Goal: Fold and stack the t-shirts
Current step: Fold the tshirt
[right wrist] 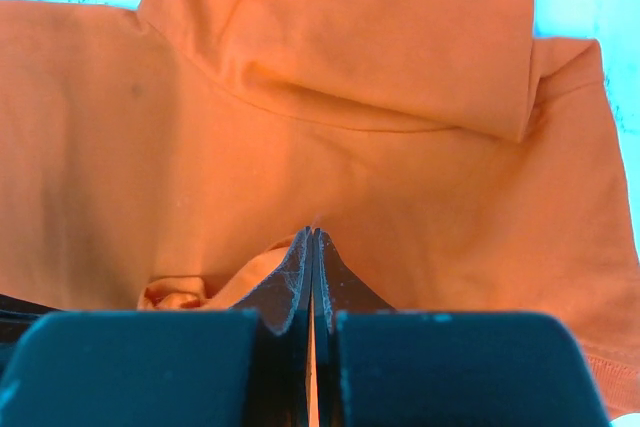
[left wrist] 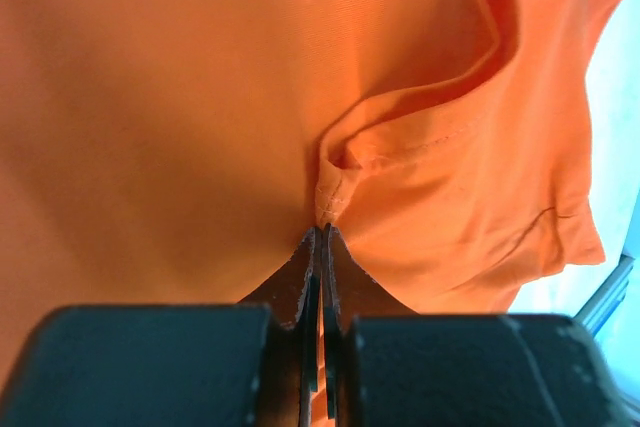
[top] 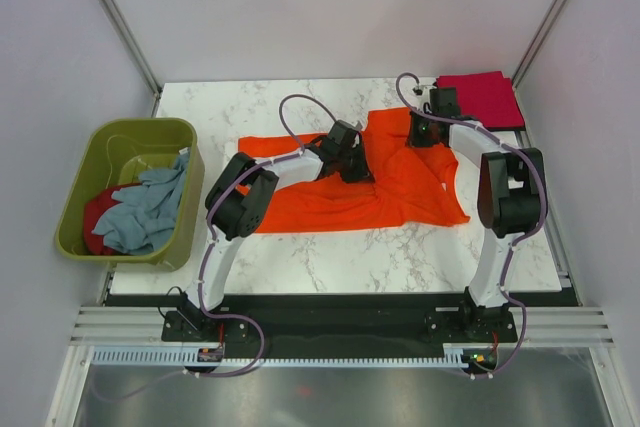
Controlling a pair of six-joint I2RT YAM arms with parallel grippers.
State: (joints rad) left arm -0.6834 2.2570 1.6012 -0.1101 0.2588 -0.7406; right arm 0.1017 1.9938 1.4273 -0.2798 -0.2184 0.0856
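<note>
Being gripped by the closed left tool (left wrist: 322, 234) and closed right tool (right wrist: 312, 234), the orange t-shirt (top: 335, 209) should be lifted evenly, kept taut

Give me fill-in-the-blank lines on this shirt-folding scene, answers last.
The spread t-shirt on the table is ___.
The folded crimson t-shirt lies at the table's far ___ corner.
The olive-green tub holds a red t-shirt and a ___ one.
The left gripper and right gripper are both ___ on it.
Answers: orange; right; grey-blue; shut.
</note>
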